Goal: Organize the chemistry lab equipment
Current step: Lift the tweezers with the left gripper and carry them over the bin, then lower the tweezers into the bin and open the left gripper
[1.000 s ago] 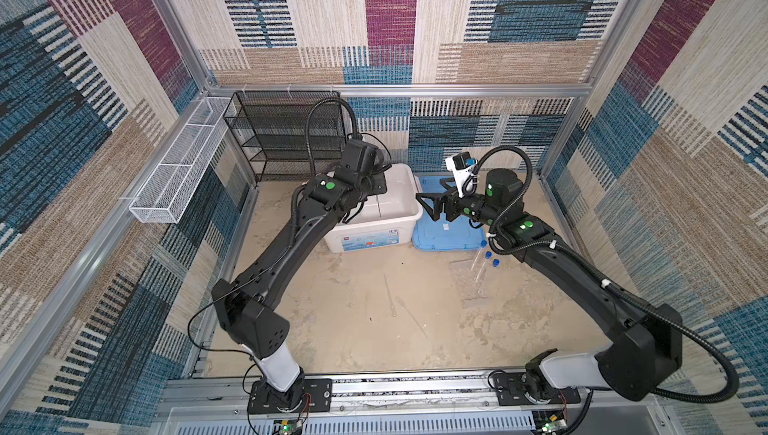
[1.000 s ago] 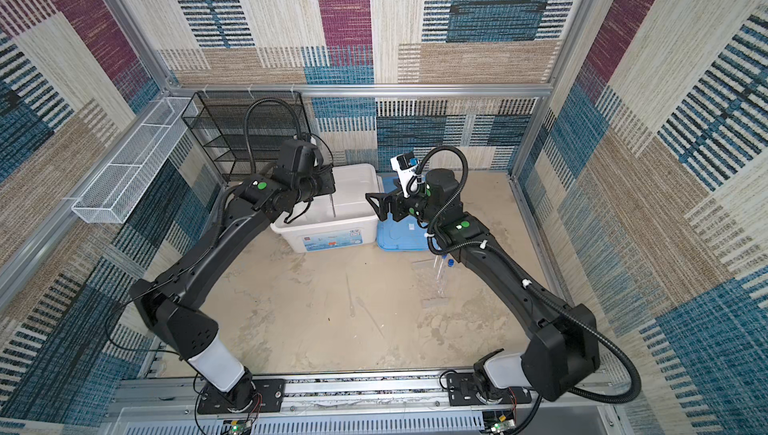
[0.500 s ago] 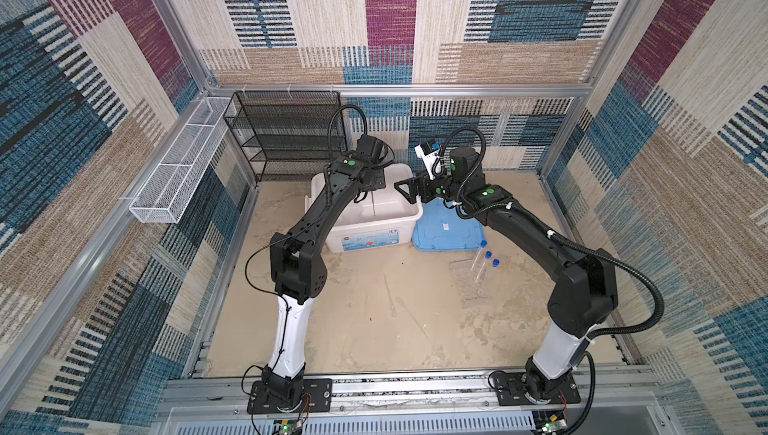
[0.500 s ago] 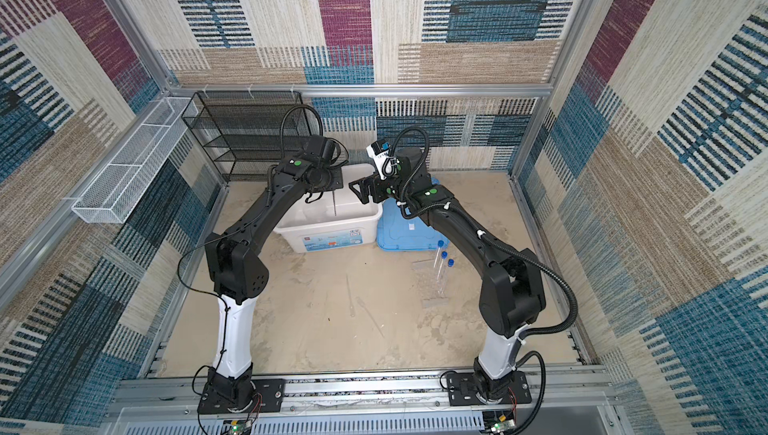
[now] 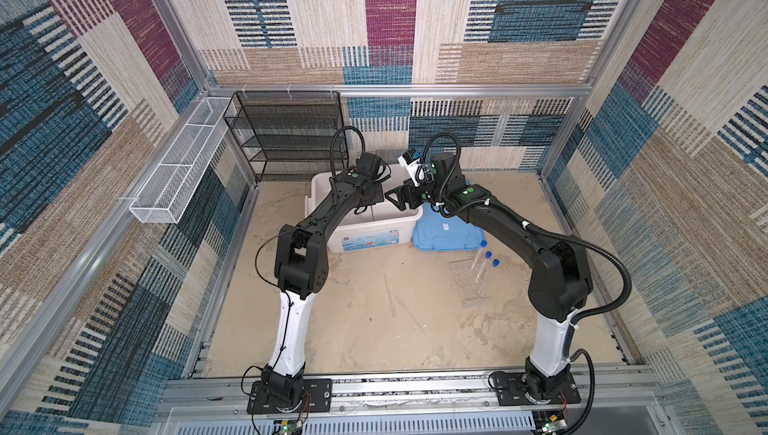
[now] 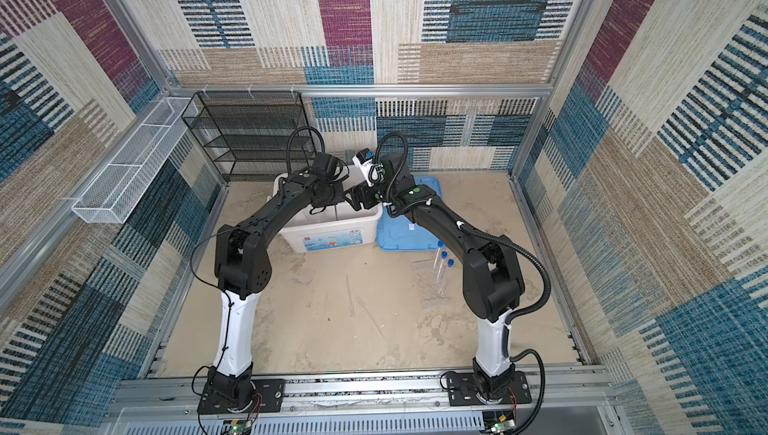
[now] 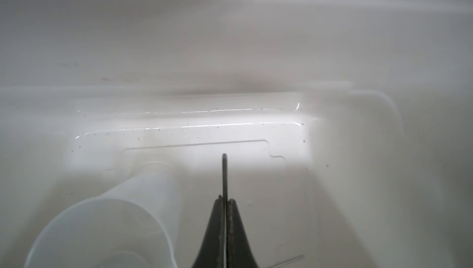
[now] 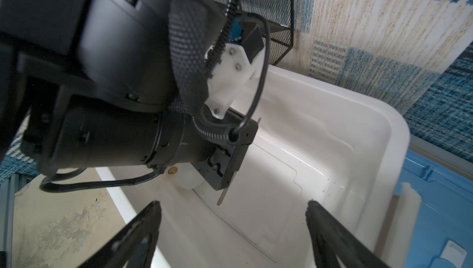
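In a top view, three test tubes (image 5: 484,259) lay by the blue lid (image 5: 436,238) near the tabletop's right edge. In the left wrist view, the left claw (image 7: 224,201) clamped a metal spatula inside the white box (image 7: 230,36), beside a beaker (image 7: 107,215). In the right wrist view, the right claw (image 8: 231,206) gaped above it.

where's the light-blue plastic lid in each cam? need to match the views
In a top view: light-blue flat plastic lid lies on the floor, right of the white plastic box.
In a top view: same place, beside the box.
Left wrist: not in it; only the box's inside.
Right wrist: beyond the box's rim, lid.
Shared landmark: the white box.
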`<state>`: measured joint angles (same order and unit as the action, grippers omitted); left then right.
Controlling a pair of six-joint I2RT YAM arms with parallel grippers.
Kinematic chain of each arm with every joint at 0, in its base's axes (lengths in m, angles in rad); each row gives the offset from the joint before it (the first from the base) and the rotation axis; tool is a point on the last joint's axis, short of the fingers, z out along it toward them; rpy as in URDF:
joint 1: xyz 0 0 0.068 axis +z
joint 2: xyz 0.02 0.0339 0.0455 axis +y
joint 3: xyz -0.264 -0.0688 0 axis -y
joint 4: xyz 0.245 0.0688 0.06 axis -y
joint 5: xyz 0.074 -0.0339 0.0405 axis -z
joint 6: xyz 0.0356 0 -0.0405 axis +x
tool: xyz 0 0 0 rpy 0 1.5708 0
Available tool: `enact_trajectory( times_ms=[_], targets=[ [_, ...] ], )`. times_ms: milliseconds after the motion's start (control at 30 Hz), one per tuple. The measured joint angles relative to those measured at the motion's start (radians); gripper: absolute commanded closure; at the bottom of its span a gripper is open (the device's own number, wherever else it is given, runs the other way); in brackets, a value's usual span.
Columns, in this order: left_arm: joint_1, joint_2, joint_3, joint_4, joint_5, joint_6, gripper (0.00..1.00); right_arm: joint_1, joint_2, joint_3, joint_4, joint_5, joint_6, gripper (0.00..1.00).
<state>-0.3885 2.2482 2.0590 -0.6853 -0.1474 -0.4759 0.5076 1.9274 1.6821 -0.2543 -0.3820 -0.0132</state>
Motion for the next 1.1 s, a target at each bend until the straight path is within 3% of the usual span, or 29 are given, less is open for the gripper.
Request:
enact_trajectory(
  times_ms=[300,700,933,1100],
  targets=[
    [0.007,0.024,-0.056,0.083,0.018,-0.002,1.00,0.010,0.064,0.028,-0.005,0.019,-0.021,0.15],
    [0.005,0.035,-0.130,0.172,0.023,-0.018,0.87,0.021,0.093,0.037,-0.006,0.025,-0.029,0.16],
    [0.007,0.047,-0.124,0.179,0.023,-0.018,0.76,0.023,0.093,0.039,-0.006,0.023,-0.029,0.16],
    [0.006,0.045,-0.124,0.174,0.022,-0.018,0.55,0.023,0.086,0.039,-0.006,0.023,-0.029,0.15]
  ],
)
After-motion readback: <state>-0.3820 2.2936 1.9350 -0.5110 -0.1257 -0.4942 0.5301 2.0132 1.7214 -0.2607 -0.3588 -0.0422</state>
